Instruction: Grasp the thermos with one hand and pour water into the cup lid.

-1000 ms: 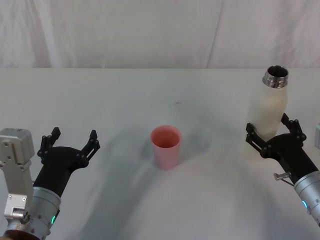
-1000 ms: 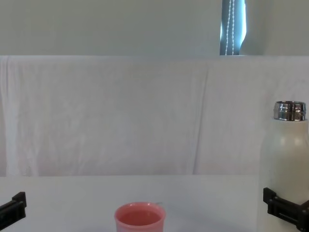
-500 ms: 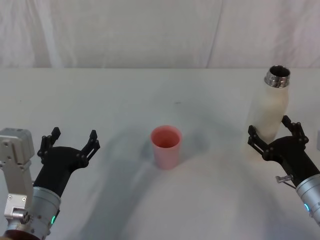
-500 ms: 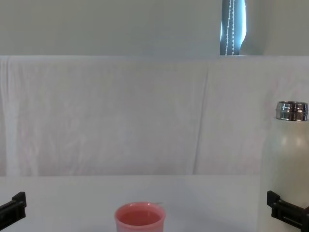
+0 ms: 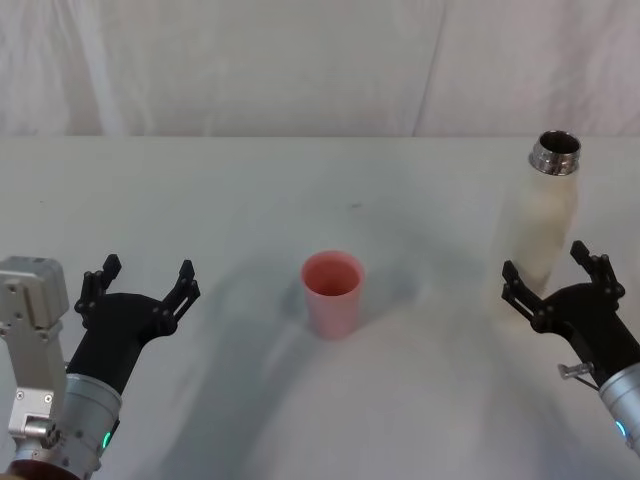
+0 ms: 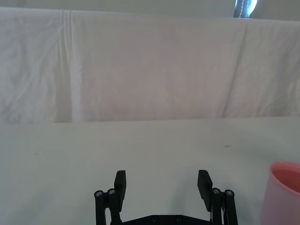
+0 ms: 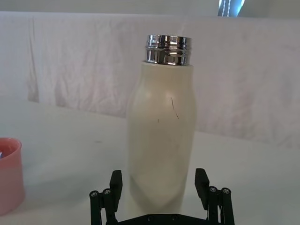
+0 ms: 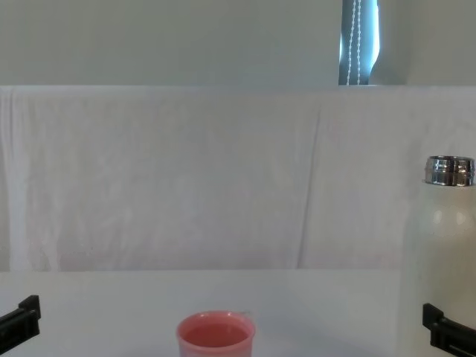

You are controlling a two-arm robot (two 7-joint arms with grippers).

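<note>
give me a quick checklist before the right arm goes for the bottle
1. Bottle upright on the table: ok.
2. Bottle uncapped, steel neck bare: ok.
3. Right tool open, bottle base lined up between its fingers in the right wrist view: ok.
4. Right tool closed on the bottle: not ok; fingers stand apart from it.
5. Pink cup upright, mouth up, apart from the bottle: ok.
6. Left tool open, parked apart from the cup: ok.
7. Water in the bottle: cannot tell.

Both arms end in black linkage-fingered grippers, left gripper (image 5: 140, 283) and right gripper (image 5: 556, 270), on silver cylindrical wrists with small lit indicators, green on the left and blue on the right.
</note>
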